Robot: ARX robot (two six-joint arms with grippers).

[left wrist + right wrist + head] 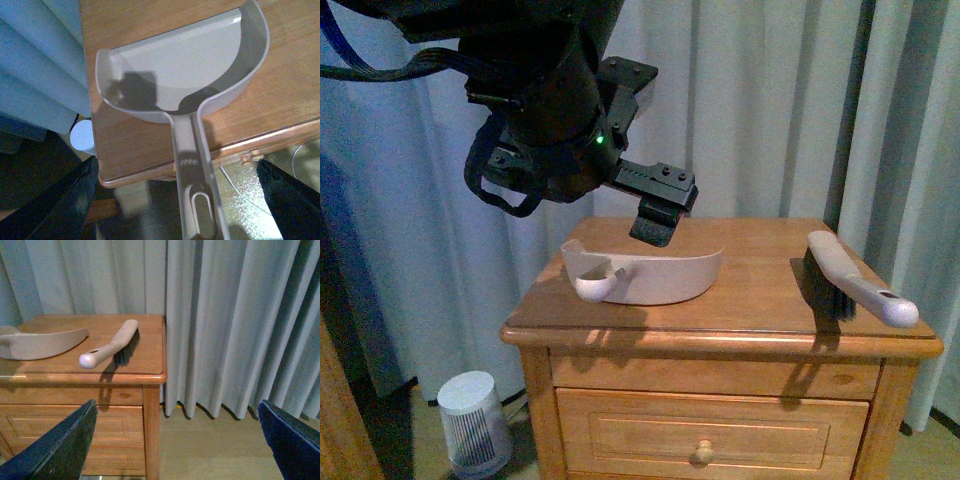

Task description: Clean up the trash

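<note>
Nearest the robot, the left pincer [658, 212] hangs above the front-left part of the surface [760, 305]. Its jaws are spread wide with nothing between them. In its wrist view the dark fingers [60, 200] frame the handle of the dustpan [190, 65] from above, so it seems lined up to take that handle. The handle points toward the robot's side, which should make it easy to reach. The scoop lies flat with its open lip turned away toward the back.

The right pincer [177, 407] is also wide open and empty. It is held low, off to the right of the nightstand, and faces the brush [110, 347]. The brush rests bristles-down on the right part of the wood, its rounded handle end toward the front corner, well apart from the dustpan. Nothing lies between the two tools.

The trash does not show in any view. The inside of the scoop holds only the pincer's shadow, and no white wad appears on the wood that can be seen. The bulky left arm does not hide the back-left corner from the front camera, so the trash may sit lower down.

On the floor to the left stands a small white ribbed canister [475, 420], clear of both arms. Farthest back, pale curtains [770, 110] hang close behind the nightstand and leave little room there.
</note>
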